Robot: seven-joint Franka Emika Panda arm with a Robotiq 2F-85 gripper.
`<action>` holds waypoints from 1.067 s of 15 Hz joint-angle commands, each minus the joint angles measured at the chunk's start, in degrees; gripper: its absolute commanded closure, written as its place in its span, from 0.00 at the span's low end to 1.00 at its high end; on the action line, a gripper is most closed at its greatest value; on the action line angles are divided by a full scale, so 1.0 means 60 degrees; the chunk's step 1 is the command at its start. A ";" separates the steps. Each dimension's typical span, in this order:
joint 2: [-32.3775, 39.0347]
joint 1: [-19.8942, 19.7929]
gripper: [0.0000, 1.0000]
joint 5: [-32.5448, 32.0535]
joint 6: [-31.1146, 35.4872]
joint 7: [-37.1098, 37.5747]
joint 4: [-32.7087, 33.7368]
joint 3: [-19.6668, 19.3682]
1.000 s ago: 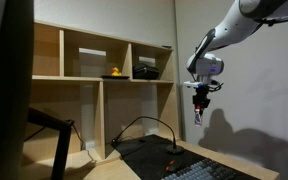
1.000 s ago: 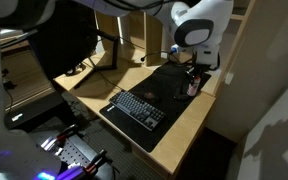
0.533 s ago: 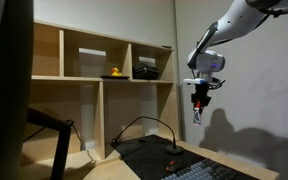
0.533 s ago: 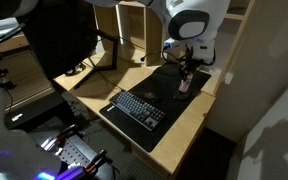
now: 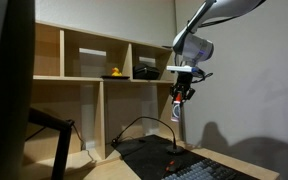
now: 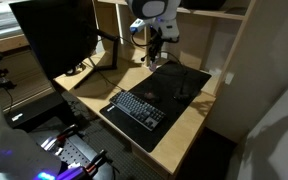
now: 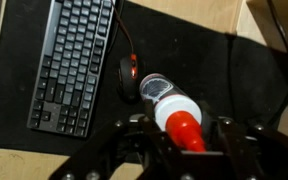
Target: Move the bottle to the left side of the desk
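Observation:
My gripper (image 5: 181, 93) is shut on the bottle (image 5: 177, 110) and holds it in the air above the desk (image 6: 189, 120). The bottle is slim and white with a red cap. In the wrist view the bottle (image 7: 170, 105) sits between the fingers (image 7: 182, 135), red cap toward the camera, over the dark mat (image 7: 224, 75). In an exterior view the gripper (image 6: 151, 42) hangs over the far end of the mat (image 6: 184, 85), near the shelf unit.
A black keyboard (image 6: 137, 107) and a mouse (image 7: 128, 72) lie on the mat. A wooden cubby shelf (image 5: 94, 90) holds a yellow duck (image 5: 113, 73) and a dark object (image 5: 146, 71). A monitor (image 6: 54, 35) stands at the desk's far side. Cables (image 5: 144, 125) run behind the mat.
The arm has carried the bottle sideways toward the shelf unit, leftward in both exterior views. The grip on the bottle is unchanged.

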 commanded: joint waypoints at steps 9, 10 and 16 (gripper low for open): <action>-0.0736 0.1053 0.80 0.0315 -0.0252 -0.1840 -0.1157 0.0601; -0.0790 0.1283 0.80 0.0344 -0.0176 -0.2020 -0.1269 0.0791; -0.0522 0.2004 0.55 0.0262 0.0318 -0.2247 -0.1125 0.1266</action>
